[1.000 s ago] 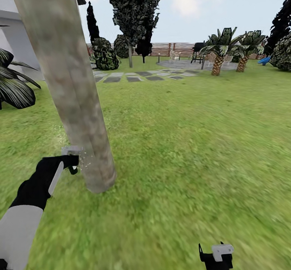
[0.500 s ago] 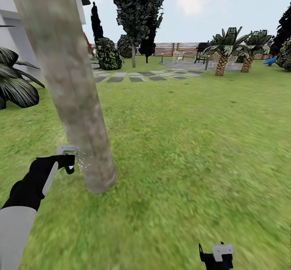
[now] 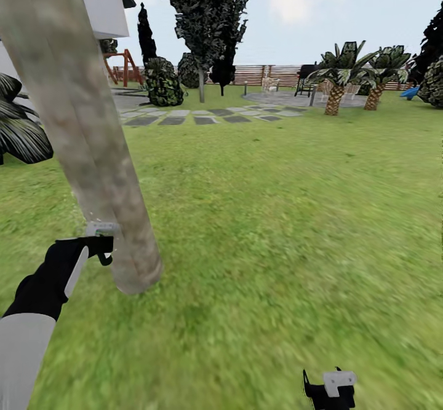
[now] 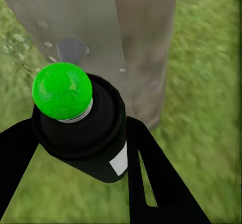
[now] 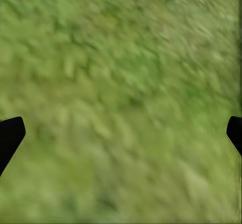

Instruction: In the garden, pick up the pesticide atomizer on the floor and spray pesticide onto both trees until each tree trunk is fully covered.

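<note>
1. We saw the left claw [image 4: 83,148] gripping the spray bottle [image 4: 83,133], its green cap [image 4: 62,90] facing the tree trunk [image 3: 92,152].
2. The bottle sat just beside the trunk's base, above the grass [image 3: 277,225].
3. The right claw [image 5: 121,133] stood wide, holding nothing, over grass.

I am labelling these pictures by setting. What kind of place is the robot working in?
Most likely a house's back garden: a grass lawn, a wooden fence at the far end, stepping stones, and a white house behind the tree trunk.
</note>
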